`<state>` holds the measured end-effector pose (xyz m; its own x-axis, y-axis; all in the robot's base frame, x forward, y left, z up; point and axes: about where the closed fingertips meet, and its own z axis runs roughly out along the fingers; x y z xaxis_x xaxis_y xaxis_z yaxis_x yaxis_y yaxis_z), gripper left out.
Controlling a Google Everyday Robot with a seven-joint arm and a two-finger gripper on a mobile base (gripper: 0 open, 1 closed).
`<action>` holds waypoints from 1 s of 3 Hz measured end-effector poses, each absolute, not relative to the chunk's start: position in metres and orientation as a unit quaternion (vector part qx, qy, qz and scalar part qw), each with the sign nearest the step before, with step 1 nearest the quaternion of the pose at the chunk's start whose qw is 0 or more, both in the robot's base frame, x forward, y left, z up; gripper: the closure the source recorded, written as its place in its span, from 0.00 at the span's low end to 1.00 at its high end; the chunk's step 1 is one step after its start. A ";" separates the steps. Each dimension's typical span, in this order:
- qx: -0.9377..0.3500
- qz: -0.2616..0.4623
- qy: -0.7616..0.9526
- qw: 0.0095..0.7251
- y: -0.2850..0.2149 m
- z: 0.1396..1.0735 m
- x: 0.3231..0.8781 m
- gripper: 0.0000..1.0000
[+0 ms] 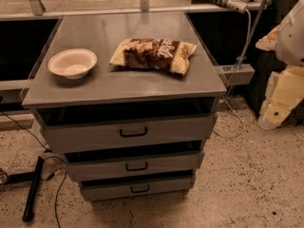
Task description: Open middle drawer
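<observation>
The grey cabinet [199,82] has three drawers stacked in its front. The middle drawer [95,169] has a flat grey front and a small black loop handle [137,166]. It sits between the taller top drawer [85,136] and the smaller bottom drawer [109,190]. All three fronts look pushed in, with a dark gap above each. My arm [290,32], white and pale yellow, hangs at the right edge of the view. My gripper [273,115] is at its lower end, well to the right of the cabinet, touching nothing.
A white bowl [72,63] and a brown and cream chip bag [153,54] lie on the cabinet top. A black pole [32,191] and cables [57,198] lie on the speckled floor at the left. A power strip [235,72] and a cord hang at the right.
</observation>
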<state>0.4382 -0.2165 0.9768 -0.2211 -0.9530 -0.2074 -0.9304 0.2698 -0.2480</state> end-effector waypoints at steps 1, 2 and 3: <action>-0.603 -0.038 0.780 0.164 -0.216 0.976 0.438 0.00; -0.615 -0.032 0.770 0.167 -0.214 0.955 0.434 0.00; -0.642 -0.015 0.746 0.177 -0.207 0.918 0.431 0.00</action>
